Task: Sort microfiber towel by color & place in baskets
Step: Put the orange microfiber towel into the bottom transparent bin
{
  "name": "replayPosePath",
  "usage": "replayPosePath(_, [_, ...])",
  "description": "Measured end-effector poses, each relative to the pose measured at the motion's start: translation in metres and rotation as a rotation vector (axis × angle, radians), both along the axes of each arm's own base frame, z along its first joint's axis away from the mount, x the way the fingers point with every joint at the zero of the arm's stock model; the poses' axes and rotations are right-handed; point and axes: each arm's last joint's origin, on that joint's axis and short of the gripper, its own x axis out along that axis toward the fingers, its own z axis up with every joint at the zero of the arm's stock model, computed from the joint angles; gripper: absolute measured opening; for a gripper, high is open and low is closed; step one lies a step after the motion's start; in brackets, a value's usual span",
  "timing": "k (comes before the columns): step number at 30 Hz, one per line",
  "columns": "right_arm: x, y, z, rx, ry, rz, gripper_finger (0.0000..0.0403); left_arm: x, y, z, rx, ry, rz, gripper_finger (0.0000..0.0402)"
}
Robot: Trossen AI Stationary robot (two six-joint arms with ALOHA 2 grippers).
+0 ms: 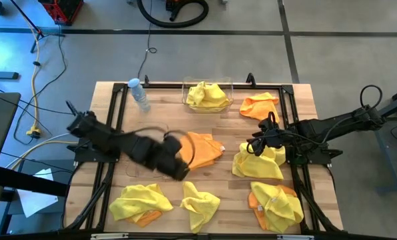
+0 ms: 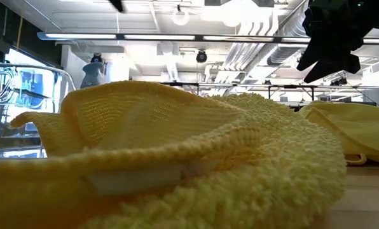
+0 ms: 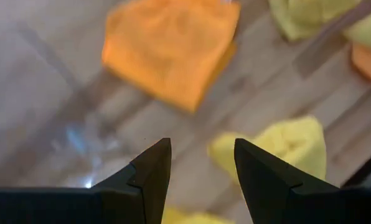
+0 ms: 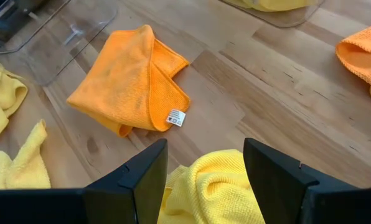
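Table [image 1: 305,93], four loose yellow towels [image 1: 200,203] along near and right edges, four orange towels [image 1: 205,148], one yellow in far-edge basket [image 1: 229,101], left gripper [image 1: 180,172] open, empty, mid-table, right gripper [image 1: 257,148] open, empty, over yellow bundle.

Table [image 1: 165,110]: pale wood planks, black frame rails at edges.
Towel in clear basket [image 1: 207,95]: bright yellow; basket [image 1: 229,93] colourless, see-through.
Folded towel at centre [image 1: 204,148]: orange, small white tag with dark print [image 4: 175,117].
Towel at far right corner [image 1: 260,105]: orange.
Towel under right gripper [image 1: 258,162]: yellow.
Near-right bundle [image 1: 276,203]: yellow over orange.
Near-left bundle [image 1: 140,202]: yellow, orange showing beneath.
Near-centre towel [image 1: 200,204]: yellow.
Water bottle [image 1: 139,95]: clear, blue cap.
Both arms: black.
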Motion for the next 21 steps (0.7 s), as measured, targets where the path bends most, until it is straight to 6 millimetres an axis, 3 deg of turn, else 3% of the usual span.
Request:
replayPosePath(6, [0.000,0.000,0.000,0.000,0.000,0.000,0.0206,-0.028,-0.038,-0.002,-0.066,0.027,0.095,0.0165])
replayPosePath(12, [0.000,0.000,0.000,0.000,0.000,0.000,0.0206,-0.048,-0.063,-0.003,-0.096,0.040,0.086,0.0165])
replayPosePath(21, [0.000,0.000,0.000,0.000,-0.001,0.000,0.0206,-0.054,-0.071,-0.003,-0.122,0.055,0.077,0.0165])
